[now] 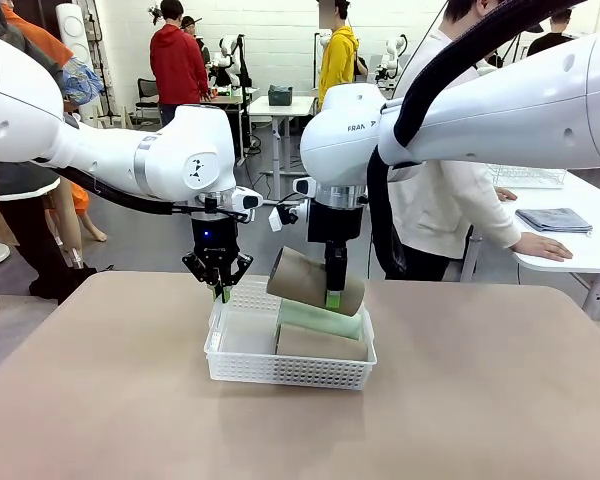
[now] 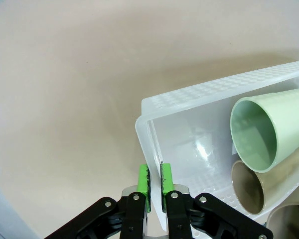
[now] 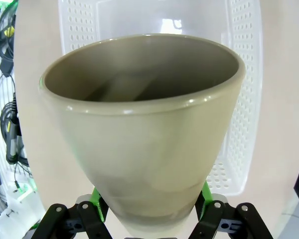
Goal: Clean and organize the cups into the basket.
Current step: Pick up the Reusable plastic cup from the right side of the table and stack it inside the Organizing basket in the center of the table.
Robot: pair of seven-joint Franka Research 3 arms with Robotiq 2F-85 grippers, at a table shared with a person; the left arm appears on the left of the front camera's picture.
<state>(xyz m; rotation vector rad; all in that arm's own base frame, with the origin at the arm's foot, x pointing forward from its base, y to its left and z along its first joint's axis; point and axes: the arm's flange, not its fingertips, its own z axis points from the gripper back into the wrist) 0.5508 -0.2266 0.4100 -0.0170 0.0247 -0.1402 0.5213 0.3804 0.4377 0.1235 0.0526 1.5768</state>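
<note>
A white mesh basket (image 1: 290, 371) sits mid-table. Inside it a pale mint cup (image 1: 318, 319) lies on its side beside a tan cup (image 1: 320, 345). My left gripper (image 1: 219, 291) is shut on the basket's left wall. In the left wrist view its green pads (image 2: 143, 182) pinch that thin wall beside the corner of the basket (image 2: 214, 90), with the mint cup (image 2: 269, 130) and tan cup (image 2: 249, 193) mouths facing the camera. My right gripper (image 1: 330, 293) is shut on another tan cup (image 1: 305, 278), held sideways just above the basket. That held cup (image 3: 144, 139) faces its mouth toward my right wrist camera.
The tan table (image 1: 500, 400) has bare room on all sides of the basket. A person in a white top (image 1: 450, 200) stands beyond the far edge, one hand on a white side table (image 1: 580, 255) with a folded grey cloth (image 1: 553, 220).
</note>
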